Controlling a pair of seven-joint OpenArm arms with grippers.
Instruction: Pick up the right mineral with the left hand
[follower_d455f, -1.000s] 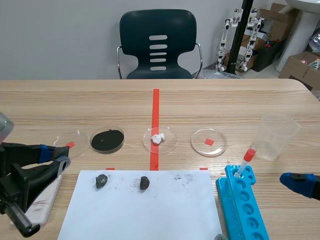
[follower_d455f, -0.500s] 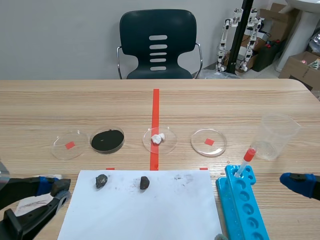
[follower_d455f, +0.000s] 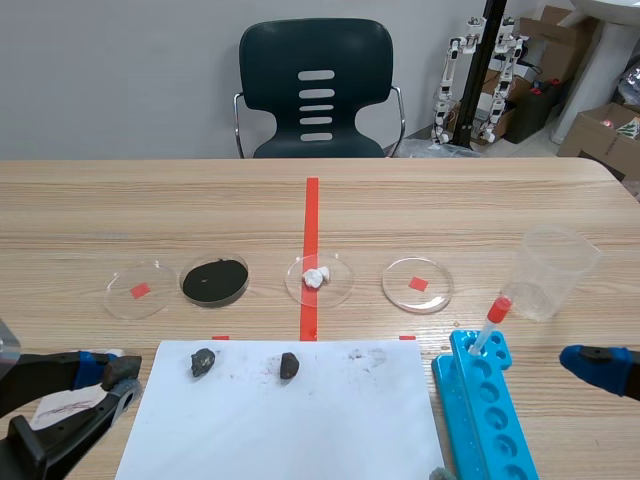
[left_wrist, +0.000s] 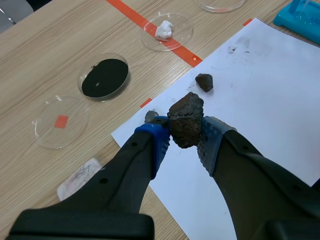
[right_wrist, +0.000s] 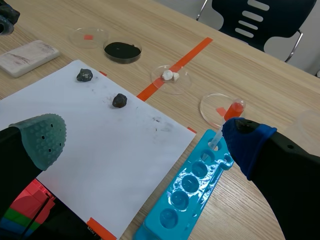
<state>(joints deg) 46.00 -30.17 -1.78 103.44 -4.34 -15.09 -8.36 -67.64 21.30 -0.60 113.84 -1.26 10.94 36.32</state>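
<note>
Left jaws: clenched on a dark, rough mineral (left_wrist: 185, 120), which sat pinched between the two blue pads (left_wrist: 212, 137) with its upper end standing proud of them.
Task mineral: between the left jaws, off the white sheet (follower_d455f: 300, 420). It looked to be carried over the sheet's edge, well above the bench (follower_d455f: 450, 200).
Other minerals: two smaller dark lumps lay on the sheet. One (left_wrist: 203, 82) was ahead of the left jaws. The other (left_wrist: 151, 116) was just beyond the tip of one finger and partly hidden by it.
Smudge: a faint grey mark (follower_d455f: 365, 355) showed on the sheet beyond those two lumps. This was probably where the held piece had rested.
Right jaws: released, fingers wide apart with nothing between them. The blue rack (right_wrist: 192, 185) and the red-capped dropper (right_wrist: 231, 111) lay ahead of them.
Further ahead of the left jaws: a dish of black powder (left_wrist: 104, 77), a dish with white lumps (left_wrist: 167, 31) and a dish with a red square (left_wrist: 61, 121). A white slab (left_wrist: 80, 177) lay beside the jaws.
Done: by my reading the pick-up itself was achieved, since the grasp looked firm and centred.
Left: at most, keeping the mineral steady. Nothing else in the task appeared outstanding.
</note>
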